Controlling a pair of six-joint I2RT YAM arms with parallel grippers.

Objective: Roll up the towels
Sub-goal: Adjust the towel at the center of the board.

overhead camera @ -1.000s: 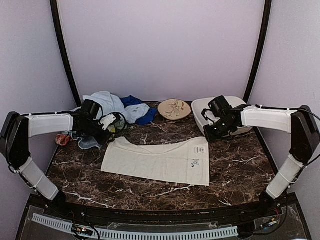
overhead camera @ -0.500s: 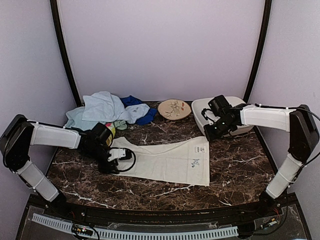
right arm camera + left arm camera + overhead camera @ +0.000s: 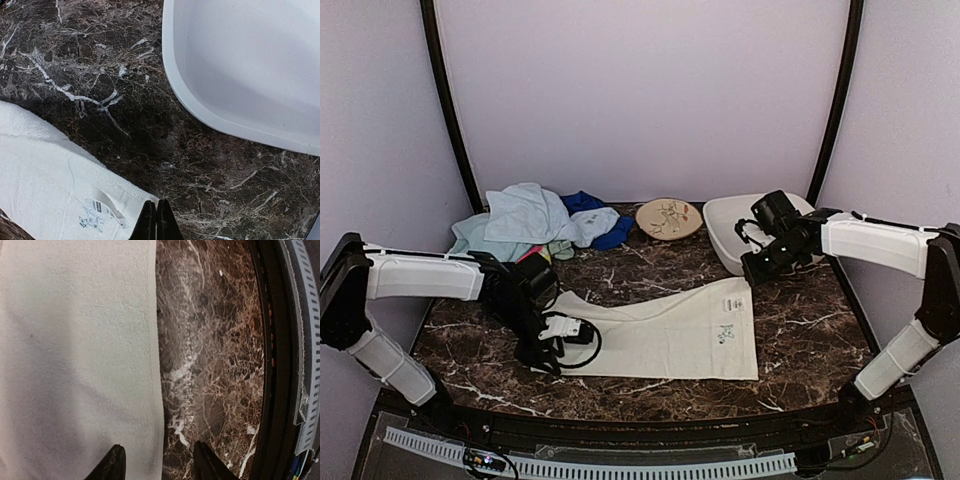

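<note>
A cream-white towel (image 3: pixel 660 335) lies spread flat on the dark marble table. My left gripper (image 3: pixel 545 352) is open at its near left corner. In the left wrist view (image 3: pixel 160 467) the jaws straddle the towel's (image 3: pixel 75 365) near edge, one finger over cloth, one over marble. My right gripper (image 3: pixel 750 272) is shut at the towel's far right corner. In the right wrist view (image 3: pixel 155 220) its tips pinch that corner by the label (image 3: pixel 95 215). More towels lie heaped at the back left, with light blue (image 3: pixel 525 210) and royal blue (image 3: pixel 592 206) showing.
A white plastic tub (image 3: pixel 725 225) stands at the back right, just beyond my right gripper, and its rim (image 3: pixel 172 75) shows in the right wrist view. A round patterned plate (image 3: pixel 668 218) sits at the back centre. The table's black front edge (image 3: pixel 270 365) lies close to my left gripper.
My left arm swung from the towel pile down to the cream towel's near left corner. My right gripper moved right and slightly nearer, and the towel shifted right with it.
</note>
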